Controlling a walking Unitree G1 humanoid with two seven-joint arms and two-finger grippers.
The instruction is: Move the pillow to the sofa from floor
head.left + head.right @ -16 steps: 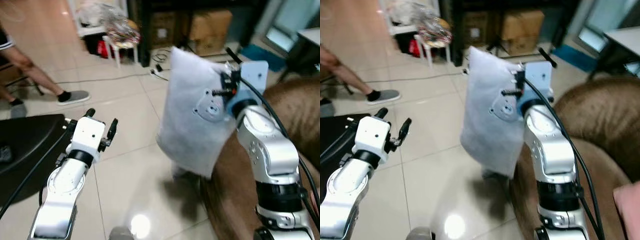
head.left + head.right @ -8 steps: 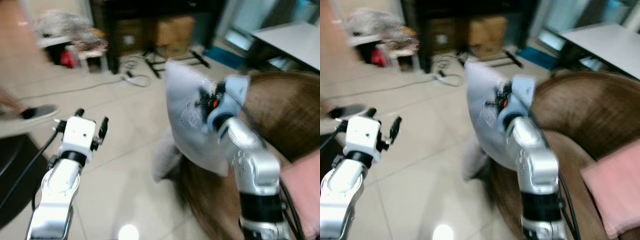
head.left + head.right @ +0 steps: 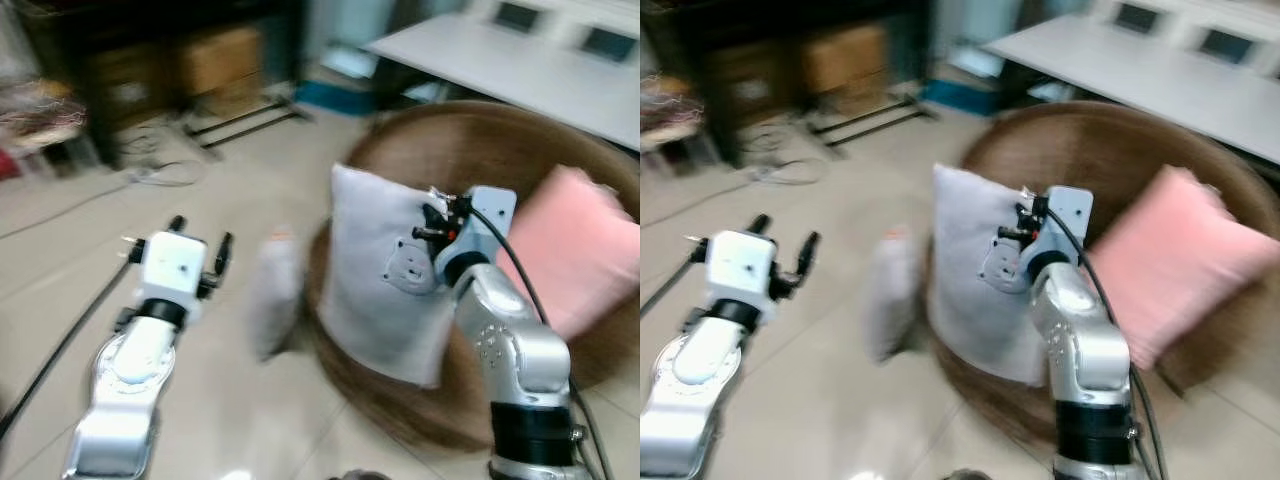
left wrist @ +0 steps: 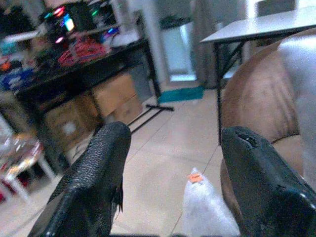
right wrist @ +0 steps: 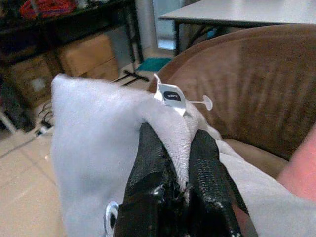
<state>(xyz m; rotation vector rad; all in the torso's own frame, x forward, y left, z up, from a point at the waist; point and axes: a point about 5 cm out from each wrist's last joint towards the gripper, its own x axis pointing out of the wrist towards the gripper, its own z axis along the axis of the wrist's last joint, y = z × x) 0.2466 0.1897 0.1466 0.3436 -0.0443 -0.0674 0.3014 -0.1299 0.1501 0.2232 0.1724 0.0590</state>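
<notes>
Right pincer (image 5: 180, 173) is clenched on a fold at the top edge of the white pillow (image 3: 385, 270), its two black fingers (image 5: 148, 168) pressing the cloth between them, with a small white tag (image 5: 171, 94) sticking up just past the pinch. Held this way, the pillow hangs upright in front of the brown round sofa (image 3: 480, 160), its lower part over the sofa's front edge; whether it rests on the seat cannot be told through the blur. A pink cushion (image 3: 575, 250) leans inside the sofa on the robot's right, just behind the silver right arm (image 3: 515, 350).

On the left, the left pincer (image 4: 173, 163) is released and holds nothing, its fingers (image 4: 94, 173) spread wide apart above the tiled floor (image 3: 60, 250). Between it and the sofa, a second pale pillow (image 3: 272, 295) stands on the floor beside the sofa's outer edge, with a small orange tag (image 4: 195, 176) at its top.

Farther back stand cardboard boxes (image 3: 215, 60) under a dark shelf, a cable (image 3: 150, 175) on the tiles, and a white counter (image 3: 520, 65) behind the sofa.
</notes>
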